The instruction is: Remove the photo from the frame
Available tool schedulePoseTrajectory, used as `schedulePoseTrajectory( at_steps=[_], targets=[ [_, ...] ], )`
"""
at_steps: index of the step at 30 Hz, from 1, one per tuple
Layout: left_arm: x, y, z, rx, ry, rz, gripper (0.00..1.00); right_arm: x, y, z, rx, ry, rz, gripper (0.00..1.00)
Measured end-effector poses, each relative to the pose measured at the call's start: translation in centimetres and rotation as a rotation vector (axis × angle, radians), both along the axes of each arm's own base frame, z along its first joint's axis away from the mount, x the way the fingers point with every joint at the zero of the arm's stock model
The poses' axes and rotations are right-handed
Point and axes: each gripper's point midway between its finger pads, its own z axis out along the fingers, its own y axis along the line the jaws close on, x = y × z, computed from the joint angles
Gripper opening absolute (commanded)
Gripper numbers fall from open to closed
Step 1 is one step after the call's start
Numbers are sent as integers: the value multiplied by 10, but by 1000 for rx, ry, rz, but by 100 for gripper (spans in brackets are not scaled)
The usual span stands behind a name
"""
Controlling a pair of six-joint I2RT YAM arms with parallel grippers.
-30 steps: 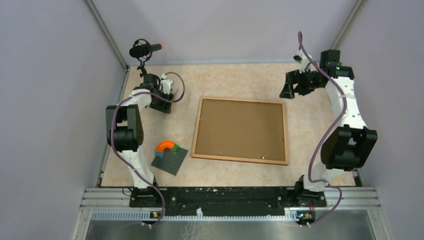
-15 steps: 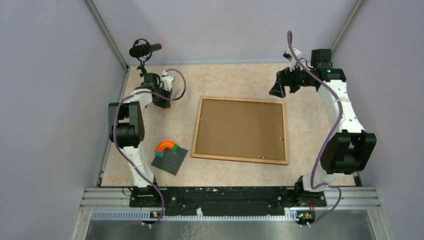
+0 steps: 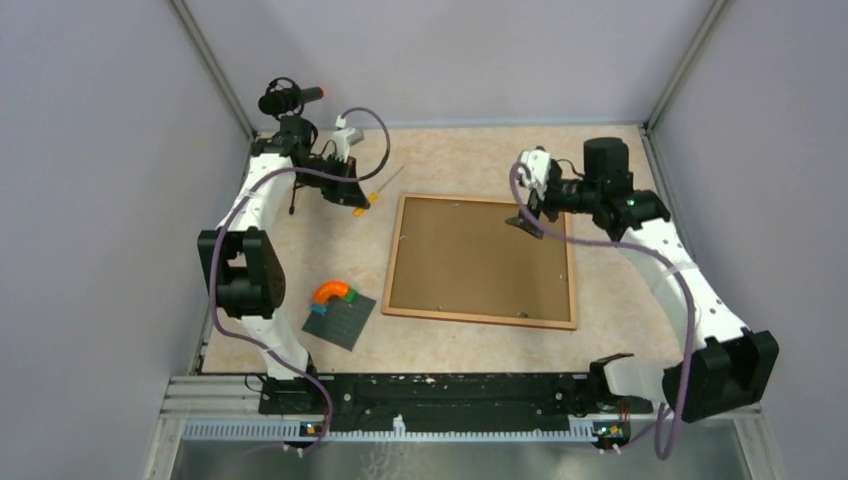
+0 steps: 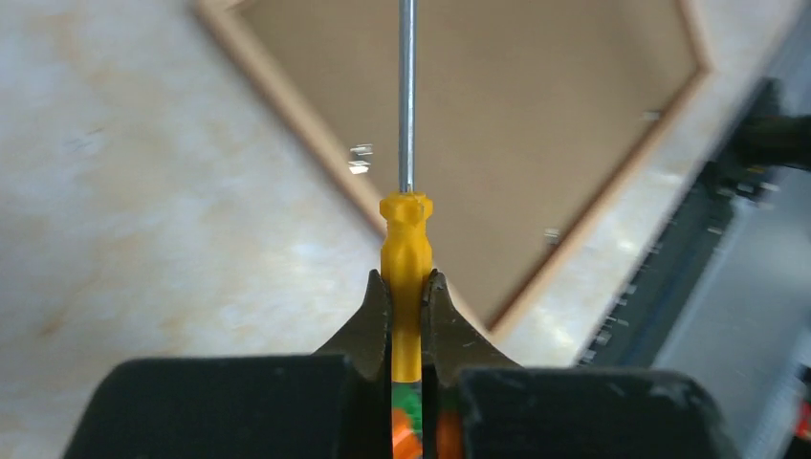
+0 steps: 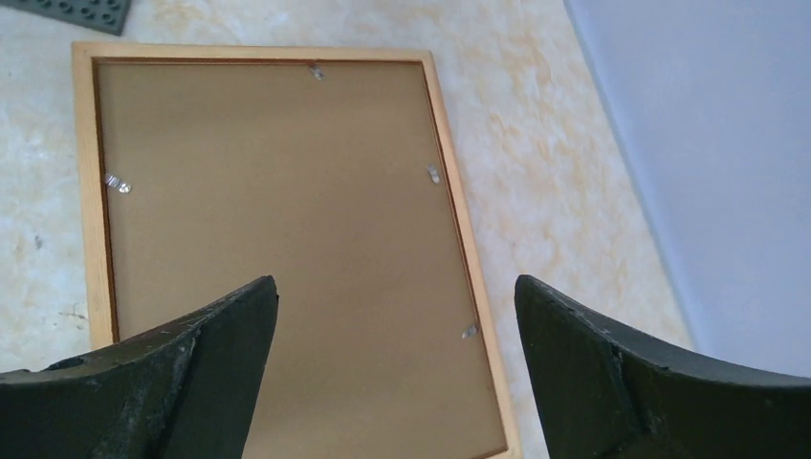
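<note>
Fibreboard-backed frame (image 3: pixel 480 262) face down, left end effector (image 4: pixel 405 287) gripping yellow screwdriver (image 4: pixel 405 234)

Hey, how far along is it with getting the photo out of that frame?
Early on. Done: the frame lies back-up, and the left claw is shut on a yellow-handled screwdriver. In hand: the right claw hovers open over the backing board. Left: the small clips appear to hold the board in place, and no photo shows yet.

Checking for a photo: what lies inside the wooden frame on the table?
Inside the thin wooden rectangular frame, only its plain brown fibreboard back shows, held by small clips. Whatever sits under that board is covered.
</note>
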Motion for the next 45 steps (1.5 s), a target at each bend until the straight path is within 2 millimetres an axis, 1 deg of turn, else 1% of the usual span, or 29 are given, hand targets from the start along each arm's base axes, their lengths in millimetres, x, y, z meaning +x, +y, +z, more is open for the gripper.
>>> schedulePoseTrajectory(
  at_steps=[2, 4, 5, 7, 9, 11, 12, 13, 17, 21, 23, 26, 28, 31, 32, 33, 34, 35, 36, 38, 39, 42, 45],
  targets=[
    [-21, -21, 33, -91, 9, -67, 0, -16, 16, 3, -19, -106, 85, 94],
    [-48, -38, 53, -171, 63, -129, 0, -27, 32, 9, -37, -203, 161, 92],
    [-60, -44, 57, -200, 102, -147, 0, -31, 43, 13, -47, -248, 202, 90],
    [-81, -57, 62, -258, 183, -185, 0, -41, 67, 20, -67, -341, 283, 87],
    [-96, -66, 63, -302, 248, -207, 0, -50, 87, 19, -90, -392, 350, 84],
    [-108, -73, 65, -339, 303, -222, 0, -57, 107, 13, -124, -427, 412, 81],
    [-113, -76, 66, -355, 325, -230, 0, -58, 113, 9, -139, -436, 434, 79],
    [-119, -80, 68, -374, 350, -238, 0, -61, 122, 3, -161, -445, 462, 78],
    [-133, -92, 73, -425, 413, -264, 0, -63, 141, -16, -227, -471, 528, 76],
    [-149, -102, 71, -445, 481, -285, 0, -65, 157, -34, -286, -489, 572, 69],
    [-155, -105, 68, -441, 505, -295, 0, -64, 161, -42, -315, -493, 586, 62],
    [-162, -110, 68, -445, 525, -313, 0, -61, 163, -50, -347, -509, 600, 46],
    [-164, -113, 70, -459, 530, -322, 1, -59, 163, -51, -359, -523, 609, 32],
    [-164, -115, 74, -477, 533, -324, 2, -59, 163, -51, -369, -543, 624, 8],
    [-163, -115, 74, -477, 533, -324, 4, -59, 164, -51, -371, -553, 627, 2],
    [-163, -115, 74, -477, 533, -324, 8, -58, 164, -50, -373, -560, 627, 0],
    [-162, -115, 74, -476, 533, -325, 14, -57, 164, -49, -374, -565, 624, 0],
    [-162, -115, 74, -475, 529, -326, 29, -56, 164, -49, -375, -561, 619, 0],
    [-161, -115, 74, -473, 520, -330, 52, -56, 163, -50, -375, -554, 612, 0],
    [-157, -114, 76, -472, 489, -339, 93, -55, 163, -49, -368, -539, 590, 0],
    [-153, -113, 81, -481, 469, -339, 98, -54, 162, -50, -366, -520, 575, 0],
    [-128, -102, 101, -517, 357, -313, 99, -51, 156, -53, -346, -443, 515, 0],
    [-93, -78, 116, -532, 211, -232, 99, -40, 143, -52, -291, -317, 397, 0]
  ],
)
